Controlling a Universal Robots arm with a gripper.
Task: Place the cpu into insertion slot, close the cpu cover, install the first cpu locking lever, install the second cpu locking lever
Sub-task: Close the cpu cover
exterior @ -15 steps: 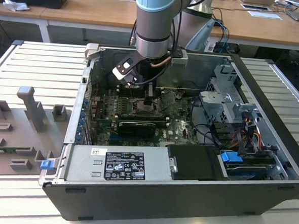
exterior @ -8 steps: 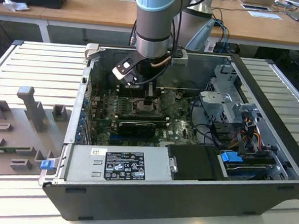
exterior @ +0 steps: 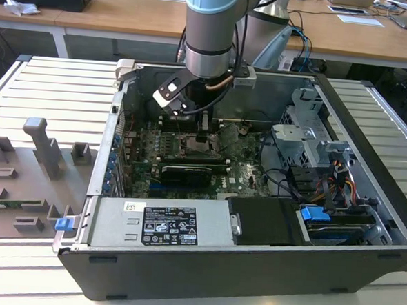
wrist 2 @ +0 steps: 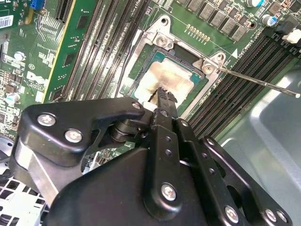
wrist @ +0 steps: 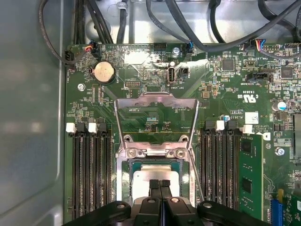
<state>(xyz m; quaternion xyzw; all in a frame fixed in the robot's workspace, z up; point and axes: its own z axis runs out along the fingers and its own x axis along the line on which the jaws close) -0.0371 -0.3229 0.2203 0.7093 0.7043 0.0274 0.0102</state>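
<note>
Standing on a slatted grey table [exterior: 28, 86], an open computer case [exterior: 202, 280] takes up most of the exterior view. Grey moulded fixtures [exterior: 41, 149] lie on the table past the case's edge at the exterior view's left. The arm [exterior: 210, 28] comes down from above into the case, towards its far wall. A boxy power supply [exterior: 157, 226] with a label runs along the near wall of the case. The green motherboard [exterior: 240, 175] covers the floor behind it.

In the first wrist view the cpu cover [wrist: 155, 98] is swung open on its hinge, clear of the socket. Bare board shows through its square window. Banks of long black memory slots [wrist: 91, 174] run on either side of the socket, which sits about mid-board.

In the second wrist view the insertion slot [wrist 2: 183, 53] shows as a dark frame inside its metal bracket. A thin locking lever [wrist 2: 258, 82] sticks out from one corner of the bracket, over the memory slots and unlatched.

The cpu [wrist: 155, 173] lies flat in the insertion slot, its silvery, smeared top facing up and a green edge showing around it.

The gripper [wrist: 160, 183] hangs directly over the cpu with its two black fingers [wrist 2: 164, 101] pressed together, no gap between them and nothing held. Their tips point down at the chip's top; whether they touch it I cannot tell.
</note>
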